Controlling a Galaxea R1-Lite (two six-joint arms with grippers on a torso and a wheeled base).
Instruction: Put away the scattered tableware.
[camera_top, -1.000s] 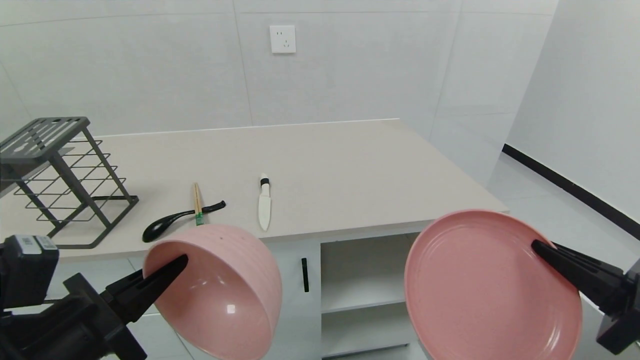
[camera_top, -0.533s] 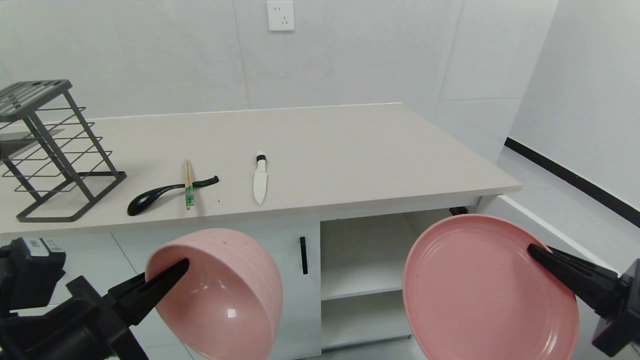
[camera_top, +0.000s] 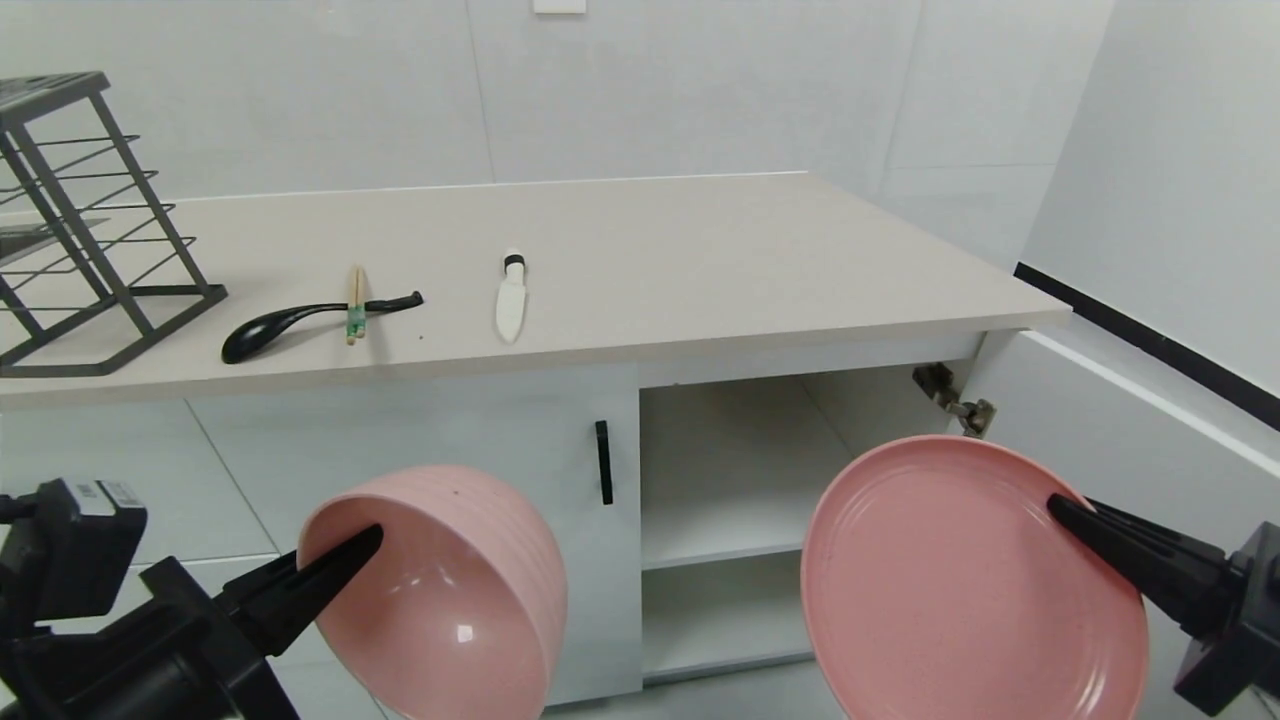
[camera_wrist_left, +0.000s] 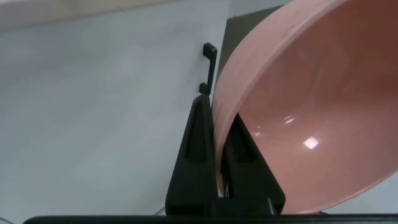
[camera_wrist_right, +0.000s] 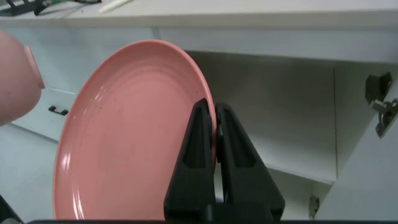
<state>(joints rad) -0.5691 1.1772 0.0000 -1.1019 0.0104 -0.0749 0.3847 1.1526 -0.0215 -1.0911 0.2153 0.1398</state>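
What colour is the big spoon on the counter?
The spoon is black, seen best in the head view.

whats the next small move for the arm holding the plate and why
Probably ease the right gripper forward, carrying the pink plate toward the shelf in the open cabinet. The gripper is shut on the plate's rim, and the plate hangs tilted just in front of that opening.

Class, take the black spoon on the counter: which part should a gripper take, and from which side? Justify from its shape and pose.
The spoon lies flat on the counter, so come from above. Take the thin handle, fingers across it, likely at its free end right of the chopsticks crossing it.
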